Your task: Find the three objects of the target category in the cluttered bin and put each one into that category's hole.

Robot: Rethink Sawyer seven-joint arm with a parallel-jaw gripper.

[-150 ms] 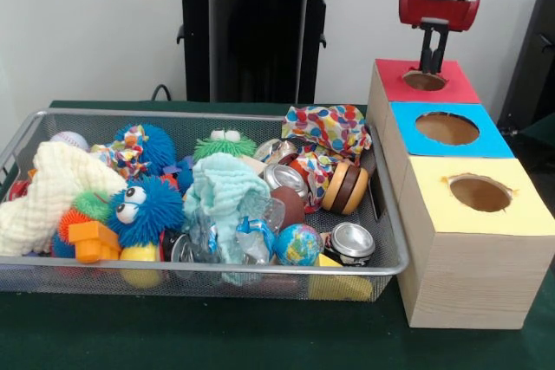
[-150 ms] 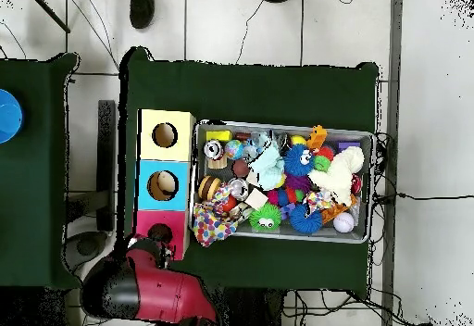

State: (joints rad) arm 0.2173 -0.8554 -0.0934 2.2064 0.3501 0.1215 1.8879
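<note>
A wire bin [image 1: 217, 267] [image 2: 282, 125] holds a heap of toys. Among them are crushed cans [image 1: 351, 242] [image 1: 286, 178], a globe ball [image 1: 297, 244], a baseball [image 1: 69, 139], a brown football [image 1: 289, 205], and fuzzy blue [image 1: 143, 205] and green [image 1: 224, 145] creatures. Beside the bin stands a wooden box with a red hole [image 1: 425, 81] [image 2: 160, 232], a blue hole [image 1: 447, 128] and a yellow hole [image 1: 479, 192]. My gripper [image 1: 433, 65] hangs straight over the red hole, tips just above it, fingers close together with nothing visible between them. In the overhead view the arm [image 2: 139, 285] covers it.
Cloths lie over the toys: a cream one [image 1: 52, 188], a teal one [image 1: 227, 197] and a polka-dot one [image 1: 329, 127]. A brown and yellow round toy [image 1: 345, 186] leans near the bin's right wall. A second green table [image 2: 28, 165] with a blue dish [image 2: 7, 116] stands apart.
</note>
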